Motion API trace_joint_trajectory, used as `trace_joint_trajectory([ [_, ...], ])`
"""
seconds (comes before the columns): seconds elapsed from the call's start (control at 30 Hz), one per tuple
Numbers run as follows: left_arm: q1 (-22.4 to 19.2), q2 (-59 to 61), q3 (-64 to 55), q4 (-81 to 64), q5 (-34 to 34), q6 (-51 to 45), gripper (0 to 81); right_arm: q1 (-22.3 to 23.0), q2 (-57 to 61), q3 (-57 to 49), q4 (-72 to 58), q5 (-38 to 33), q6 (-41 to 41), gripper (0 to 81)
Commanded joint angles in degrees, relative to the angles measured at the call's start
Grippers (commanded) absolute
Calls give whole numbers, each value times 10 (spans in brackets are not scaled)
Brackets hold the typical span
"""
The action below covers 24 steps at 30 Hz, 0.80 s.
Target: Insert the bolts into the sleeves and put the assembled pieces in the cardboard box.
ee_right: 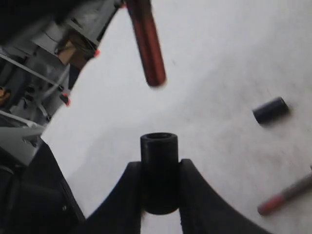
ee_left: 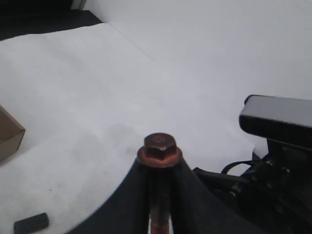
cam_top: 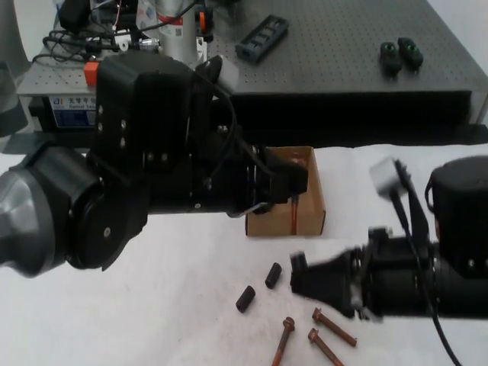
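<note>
My left gripper is shut on a copper-coloured bolt, held upright with its hex head up. In the high view this gripper hangs over the front of the cardboard box, the bolt's shank pointing down. My right gripper is shut on a black sleeve, bore upward, and the held bolt hangs above and apart from it. The right gripper sits in front of the box. Two loose sleeves and three loose bolts lie on the white cloth.
A black perforated bench stands behind the white cloth, carrying a black slotted holder and two small black parts. Cables and equipment crowd the back left. The left arm's bulky body covers the left side.
</note>
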Motion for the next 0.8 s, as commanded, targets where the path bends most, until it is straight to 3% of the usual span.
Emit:
trace_joint_trajectory([
  [0.0, 1, -11, 0, -31, 8, -21, 6, 5, 10, -1, -117, 23, 34, 26],
  [0.37, 1, -11, 0, -28, 29, -24, 6, 4, 12, -1, -134, 60, 32, 26],
  [0.7, 4, -11, 0, -24, 47, -93, 3, 4, 12, -1, -207, 81, 32, 26],
  [0.77, 9, -11, 0, -24, 47, -111, 72, 4, 12, -1, -222, 83, 26, 26],
])
